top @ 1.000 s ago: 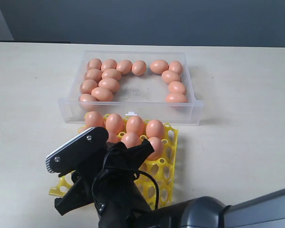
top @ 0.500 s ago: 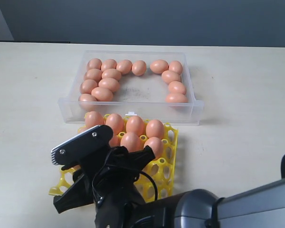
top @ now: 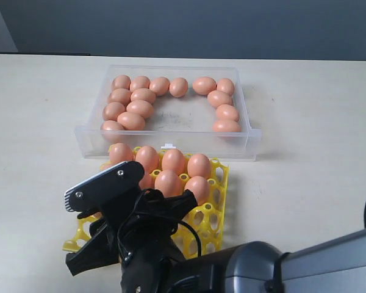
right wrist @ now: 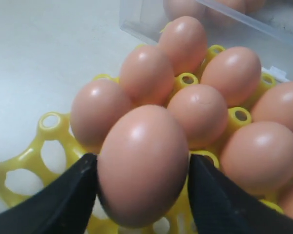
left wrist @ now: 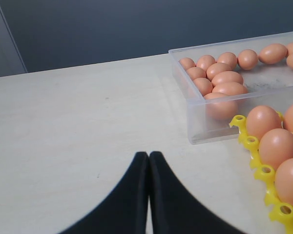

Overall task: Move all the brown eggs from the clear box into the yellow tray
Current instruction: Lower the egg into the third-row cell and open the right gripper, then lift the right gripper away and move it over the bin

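Brown egg, smooth matte oval (right wrist: 139, 146), between parted fingers of right gripper (right wrist: 141, 170), in bright yellow plastic lattice tray (right wrist: 27, 157). Light, rigid, slick, brittle: widest girth looks safest, gentle squeeze. More eggs (top: 140, 97) wait in clear plastic box (top: 171, 143). Left gripper (left wrist: 149, 161) pressed together, empty.

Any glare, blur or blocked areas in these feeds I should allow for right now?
Exterior view: soft, even light and sharp, but the right arm hides much of the yellow tray. Left wrist view: sharp; the clear box wall hazes the brown eggs behind it. Right wrist view: small highlights on the egg between the fingers; the clear box behind is out of focus.
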`<state>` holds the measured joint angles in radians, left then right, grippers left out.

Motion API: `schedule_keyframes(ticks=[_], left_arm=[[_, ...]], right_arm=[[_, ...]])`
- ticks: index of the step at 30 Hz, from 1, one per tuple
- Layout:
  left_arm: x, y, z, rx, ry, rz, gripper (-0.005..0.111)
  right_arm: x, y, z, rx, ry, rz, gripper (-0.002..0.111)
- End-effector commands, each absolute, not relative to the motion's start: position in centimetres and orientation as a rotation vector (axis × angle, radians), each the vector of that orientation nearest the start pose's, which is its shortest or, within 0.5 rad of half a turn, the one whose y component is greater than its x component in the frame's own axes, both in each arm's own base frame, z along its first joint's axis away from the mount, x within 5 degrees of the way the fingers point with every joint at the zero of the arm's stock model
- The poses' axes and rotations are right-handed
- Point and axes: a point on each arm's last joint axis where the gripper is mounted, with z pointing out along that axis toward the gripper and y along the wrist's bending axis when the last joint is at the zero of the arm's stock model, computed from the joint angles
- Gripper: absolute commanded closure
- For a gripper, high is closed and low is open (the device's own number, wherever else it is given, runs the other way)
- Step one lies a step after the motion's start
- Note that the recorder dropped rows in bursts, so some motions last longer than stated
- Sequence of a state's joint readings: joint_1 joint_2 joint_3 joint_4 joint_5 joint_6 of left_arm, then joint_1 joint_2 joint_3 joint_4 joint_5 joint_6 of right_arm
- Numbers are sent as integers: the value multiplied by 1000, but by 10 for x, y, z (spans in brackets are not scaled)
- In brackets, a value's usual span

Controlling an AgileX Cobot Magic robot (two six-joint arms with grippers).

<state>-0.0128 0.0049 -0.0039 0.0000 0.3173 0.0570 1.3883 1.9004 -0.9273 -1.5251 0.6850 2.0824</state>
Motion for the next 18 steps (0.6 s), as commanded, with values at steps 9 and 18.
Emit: schedule_keyframes(ticks=[9, 18], left_arm=[[54, 0, 185, 58, 1792, 34, 106], [54, 0, 185, 58, 1792, 34, 106]], right_arm=[[128, 321, 168, -483, 2081, 162, 47], [147, 288, 248, -279, 1980, 264, 71]])
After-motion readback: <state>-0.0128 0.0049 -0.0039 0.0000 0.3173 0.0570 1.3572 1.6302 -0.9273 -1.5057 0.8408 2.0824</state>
